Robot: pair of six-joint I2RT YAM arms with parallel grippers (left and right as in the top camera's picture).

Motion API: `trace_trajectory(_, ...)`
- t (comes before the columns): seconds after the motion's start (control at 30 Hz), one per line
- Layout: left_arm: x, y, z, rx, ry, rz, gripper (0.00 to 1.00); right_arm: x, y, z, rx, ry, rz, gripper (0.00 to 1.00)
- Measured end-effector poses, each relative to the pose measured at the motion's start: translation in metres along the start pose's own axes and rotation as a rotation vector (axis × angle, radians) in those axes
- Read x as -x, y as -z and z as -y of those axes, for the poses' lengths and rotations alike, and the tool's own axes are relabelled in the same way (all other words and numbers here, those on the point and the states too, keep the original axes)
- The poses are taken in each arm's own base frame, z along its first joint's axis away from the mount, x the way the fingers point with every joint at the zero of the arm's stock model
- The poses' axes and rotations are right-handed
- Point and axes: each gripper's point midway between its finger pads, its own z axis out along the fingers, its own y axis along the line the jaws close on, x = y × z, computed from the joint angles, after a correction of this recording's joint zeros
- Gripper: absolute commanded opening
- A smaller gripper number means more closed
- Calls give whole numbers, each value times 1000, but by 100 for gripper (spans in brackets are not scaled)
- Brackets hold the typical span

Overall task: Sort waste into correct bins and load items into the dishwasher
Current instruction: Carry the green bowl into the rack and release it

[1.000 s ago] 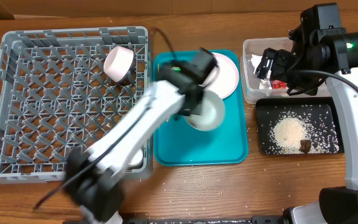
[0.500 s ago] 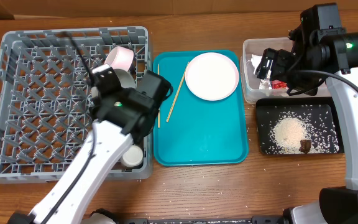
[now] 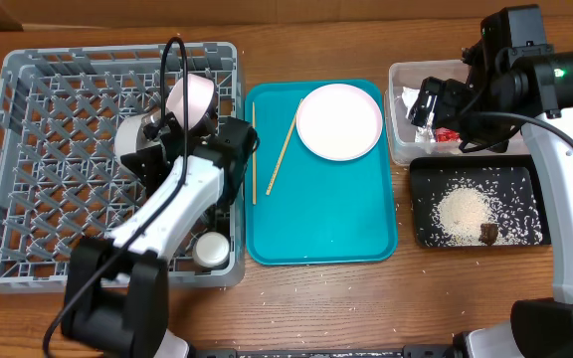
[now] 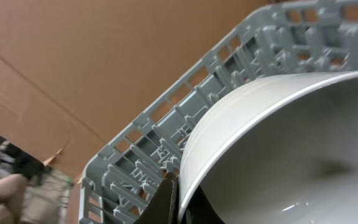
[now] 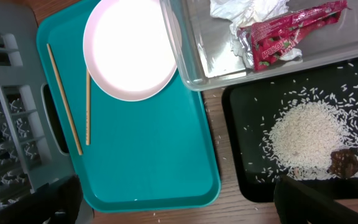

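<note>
Overhead shows left pincer [image 3: 153, 137] clamped on bowl [image 3: 129, 136] over grey dish rack [image 3: 48, 159].

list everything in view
dish rack: 1, grey, left
bowl: 1, white, in left gripper
cup: 1, pinkish, in rack
small dish: 1, white, rack corner
serving tray: 1, teal, centre
plate: 1, white, serving tray
chopsticks: 2, wooden, serving tray
tub: 1, clear, right
napkin: 1, white, in tub
wrapper: 1, red, in tub
black tray: 1, black, by tub
rice: pile, white, black tray
lump: 1, brown, black tray
left gripper: shut on bowl
right gripper: open, above tub
</note>
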Motion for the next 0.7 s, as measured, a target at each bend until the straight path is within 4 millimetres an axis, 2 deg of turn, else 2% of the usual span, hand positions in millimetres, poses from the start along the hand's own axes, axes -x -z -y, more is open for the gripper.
trace_trajectory(0.17, -11, -4, 16, 28, -64, 23, 4, 0, 0, 0, 0, 0, 0, 100)
trace_trajectory(0.5, -9, 4, 22, 20, -94, 63, 4, 0, 0, 0, 0, 0, 1, 100)
trace_trajectory(0.63, -10, 9, 26, 0, -102, 63, 7, 0, 0, 0, 0, 0, 0, 100)
trace_trajectory(0.7, -14, 13, 30, -22, -110, 47, 15, 0, 0, 0, 0, 0, 0, 100)
